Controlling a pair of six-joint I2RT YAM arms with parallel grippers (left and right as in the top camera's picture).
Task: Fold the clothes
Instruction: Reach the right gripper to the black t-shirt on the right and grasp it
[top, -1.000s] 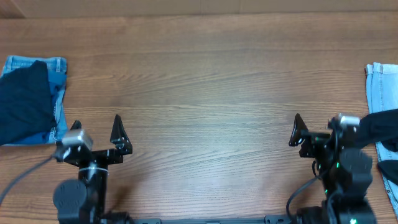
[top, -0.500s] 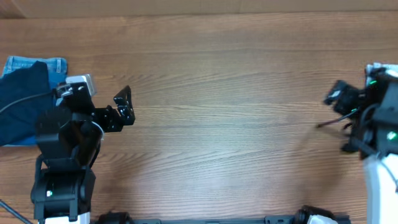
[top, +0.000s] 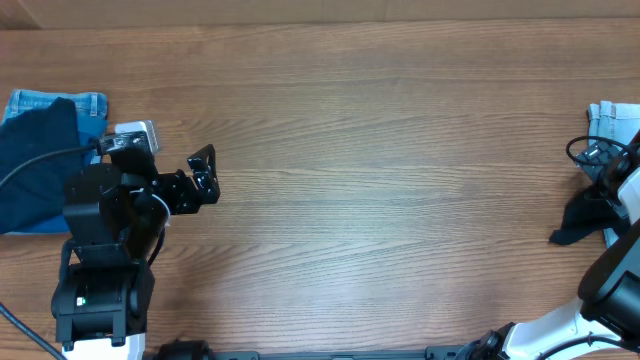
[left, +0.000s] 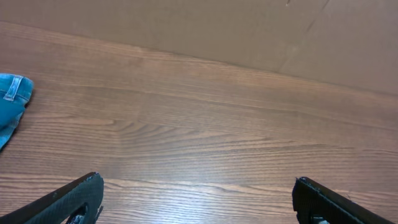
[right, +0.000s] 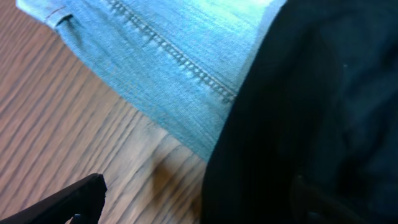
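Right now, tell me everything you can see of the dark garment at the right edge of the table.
The dark garment is black or very dark navy, a soft matte fabric, crumpled rather than folded. It lies partly over light blue denim, and in the overhead view a pointed corner trails onto the wooden table. The right gripper hangs open just above it; whether a finger touches it is unclear. No label shows.

No legible text, brand, number on jeans (top: 95, 105), dark garment (top: 35, 165), table (top: 380, 150).
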